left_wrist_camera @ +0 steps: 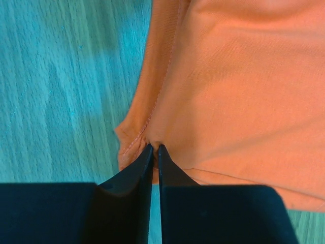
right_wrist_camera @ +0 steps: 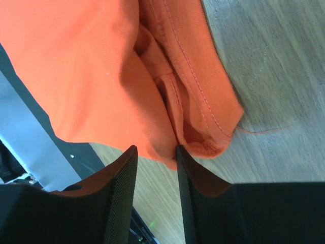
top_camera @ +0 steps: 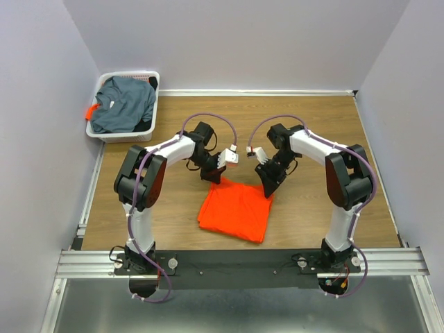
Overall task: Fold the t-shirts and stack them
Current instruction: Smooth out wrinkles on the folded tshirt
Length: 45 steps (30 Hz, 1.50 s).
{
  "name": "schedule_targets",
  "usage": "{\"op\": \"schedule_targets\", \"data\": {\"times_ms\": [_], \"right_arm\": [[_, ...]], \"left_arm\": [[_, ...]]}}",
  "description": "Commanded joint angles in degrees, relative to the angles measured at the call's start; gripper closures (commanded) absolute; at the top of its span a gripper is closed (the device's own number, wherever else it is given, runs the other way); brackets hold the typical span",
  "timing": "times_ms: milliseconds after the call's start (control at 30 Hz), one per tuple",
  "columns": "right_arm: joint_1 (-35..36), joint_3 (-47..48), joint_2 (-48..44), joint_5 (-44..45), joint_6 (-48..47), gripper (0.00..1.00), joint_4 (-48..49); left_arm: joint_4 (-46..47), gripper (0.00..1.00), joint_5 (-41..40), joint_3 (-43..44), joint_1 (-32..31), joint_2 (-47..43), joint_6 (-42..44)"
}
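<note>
Left hand: clenched, both fingertips pressed together on a hemmed corner of the orange t-shirt.

Right hand: jaws part open and not yet gripping, at a thick bunched fold of the same shirt beside a stitched hem.

Item 1, orange t-shirt: lies folded on the counter, roughly central, between the two arms. Its far corners are gathered at the two hands. Its near edge rests flat on the wood, close to the black rail that carries the arm bases.

Item 2, basket: white, slotted, at the far left corner of the counter, hard against the left wall.
- Contents: grey-blue t-shirt, crumpled, filling the basket and spilling slightly over the rim.
- A small orange-red scrap shows at the basket's left side; what it is cannot be told.

Edges and room:
- The two shirts are well apart.
- Bare wood shows from the hands to the back wall, on the right past the right arm, and in a strip between the basket and the left arm.
- Walls close the counter on the left, back and right.
- The orange shirt's left and right edges lie inside the span of the arm bases.
</note>
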Motion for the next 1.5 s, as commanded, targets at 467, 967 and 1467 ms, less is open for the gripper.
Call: {"op": "schedule_targets", "data": {"times_ms": [467, 967, 1467], "right_arm": [[-0.06, 6.86, -4.0, 8.36, 3.58, 0.99, 1.68], [-1.29, -1.76, 4.26, 20.77, 8.59, 0.99, 17.32], [-1.29, 0.87, 2.68, 22.26, 7.8, 0.99, 17.68]], "left_arm": [[3.0, 0.99, -4.34, -1.48, -1.38, 2.29, -0.64], [0.89, 0.91, -4.34, -2.1, 2.05, -4.11, -0.37], [4.66, 1.0, -4.16, 1.76, 5.38, -1.07, -4.06]]}}
